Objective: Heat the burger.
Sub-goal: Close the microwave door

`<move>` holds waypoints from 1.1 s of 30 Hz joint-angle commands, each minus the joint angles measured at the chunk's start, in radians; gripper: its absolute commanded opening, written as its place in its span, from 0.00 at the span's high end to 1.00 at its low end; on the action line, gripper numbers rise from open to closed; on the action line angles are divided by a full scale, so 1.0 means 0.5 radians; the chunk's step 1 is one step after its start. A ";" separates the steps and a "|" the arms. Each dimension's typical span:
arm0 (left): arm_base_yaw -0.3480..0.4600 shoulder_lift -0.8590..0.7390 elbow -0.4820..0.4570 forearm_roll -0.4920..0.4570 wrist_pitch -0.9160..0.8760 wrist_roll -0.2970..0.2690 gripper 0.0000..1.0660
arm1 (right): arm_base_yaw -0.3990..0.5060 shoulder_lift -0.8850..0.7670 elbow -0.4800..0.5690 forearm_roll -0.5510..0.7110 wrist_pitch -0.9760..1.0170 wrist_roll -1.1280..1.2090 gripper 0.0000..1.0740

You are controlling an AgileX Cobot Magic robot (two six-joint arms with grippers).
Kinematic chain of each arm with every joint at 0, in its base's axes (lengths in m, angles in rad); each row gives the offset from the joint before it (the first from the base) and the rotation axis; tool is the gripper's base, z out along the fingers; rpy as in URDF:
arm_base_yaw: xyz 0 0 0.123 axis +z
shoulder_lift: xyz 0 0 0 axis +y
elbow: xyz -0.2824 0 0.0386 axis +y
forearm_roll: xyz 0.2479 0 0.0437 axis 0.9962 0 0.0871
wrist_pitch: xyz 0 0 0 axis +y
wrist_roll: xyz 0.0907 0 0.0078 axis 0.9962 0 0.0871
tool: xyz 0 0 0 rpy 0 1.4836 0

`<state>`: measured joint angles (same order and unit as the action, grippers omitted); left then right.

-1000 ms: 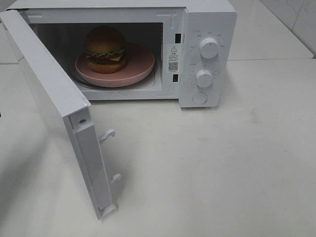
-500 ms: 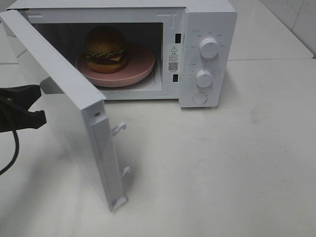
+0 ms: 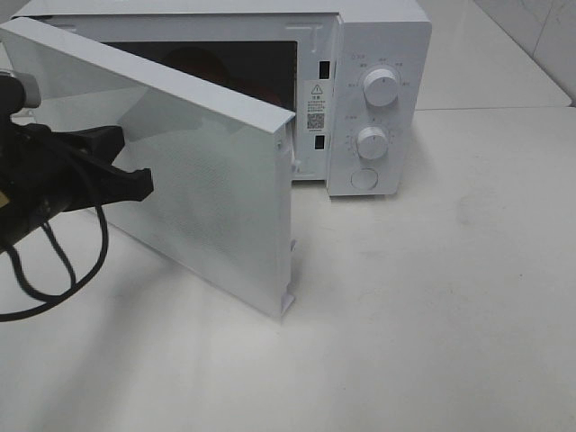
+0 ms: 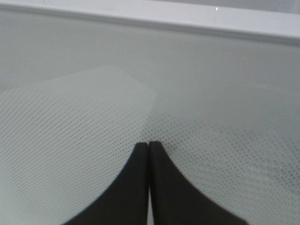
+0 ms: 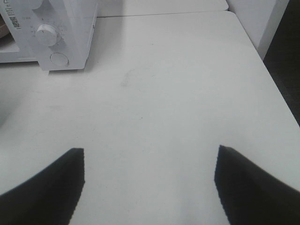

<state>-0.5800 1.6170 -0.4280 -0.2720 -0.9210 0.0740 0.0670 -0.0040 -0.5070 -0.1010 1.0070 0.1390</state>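
Fingers (image 4: 133,187) together against door (image 3: 216,171), burger (image 3: 191,61) half-hidden

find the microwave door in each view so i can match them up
exterior high: microwave door centre-left, half open, left gripper in front of it
left wrist: the door's dotted window fills the view
right wrist: not in it
shared landmark: lower knob, in exterior high and right wrist
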 commanded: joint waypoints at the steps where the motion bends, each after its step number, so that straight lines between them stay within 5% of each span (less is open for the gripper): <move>1: -0.096 0.118 -0.160 -0.126 -0.018 0.020 1.00 | -0.012 -0.060 0.002 -0.006 -0.022 0.008 0.30; 27: -0.214 0.664 -1.096 -0.552 0.290 0.228 1.00 | -0.012 -0.060 0.002 -0.006 -0.022 0.008 0.30; 33: -0.210 0.758 -1.272 -0.698 0.374 0.408 1.00 | -0.012 -0.060 0.002 -0.006 -0.022 0.006 0.30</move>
<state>-0.7100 1.9850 -1.0200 -0.5570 -0.6420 0.2490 0.0670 -0.0040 -0.5070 -0.1010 1.0070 0.1390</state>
